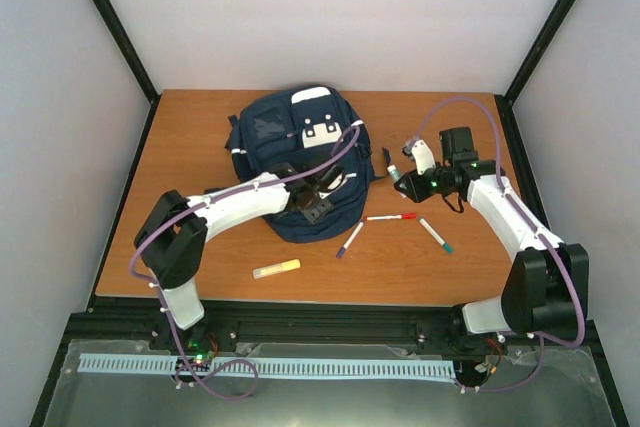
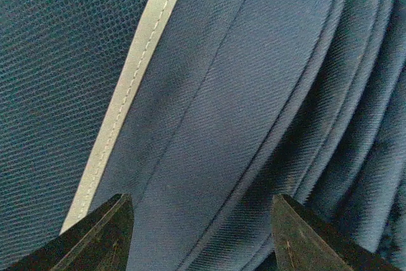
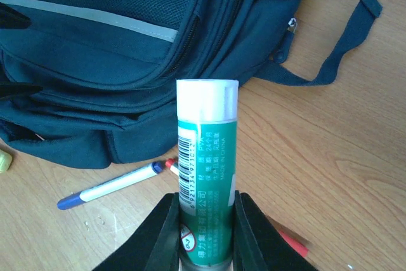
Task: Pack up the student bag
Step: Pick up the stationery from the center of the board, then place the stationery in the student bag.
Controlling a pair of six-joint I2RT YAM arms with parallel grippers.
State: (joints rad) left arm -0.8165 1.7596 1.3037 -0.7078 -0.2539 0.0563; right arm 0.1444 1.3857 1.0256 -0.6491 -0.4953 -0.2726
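Hard to read from above: left claw (image 1: 318,193), dark against the navy student bag (image 1: 290,142) and partly masked by its own wrist. Up close, only two black fingertips (image 2: 104,236) at the bottom edge, spread wide with nothing pinched between them, so released. Behind them, folds of blue cloth, a patch of mesh and a pale grey stripe (image 2: 127,99), with the rest of the bag cut off. Bag itself flat at the far middle of the counter (image 1: 200,122), white patches uppermost, one loose strap (image 3: 333,52) lying out on the wood.

Right claw (image 3: 207,204) clenched on a glue stick (image 3: 207,150), green body, white cap, off the bag's right side in the top view. Base of the stick hidden between the fingers. On the label: a barcode with digits too small to trust, rows of Chinese characters, "MADE IN CHINA" running lengthwise, and a round red mark low down, half covered.

Loose on the counter by the bag's near edge: a red pen (image 1: 392,216), a purple-capped pen (image 1: 350,239), a teal-capped pen (image 1: 436,235) and a yellow highlighter (image 1: 276,269), all too small for any print to be read. From the right wrist, red pen mostly hidden behind the stick, highlighter cut to a sliver at the left edge
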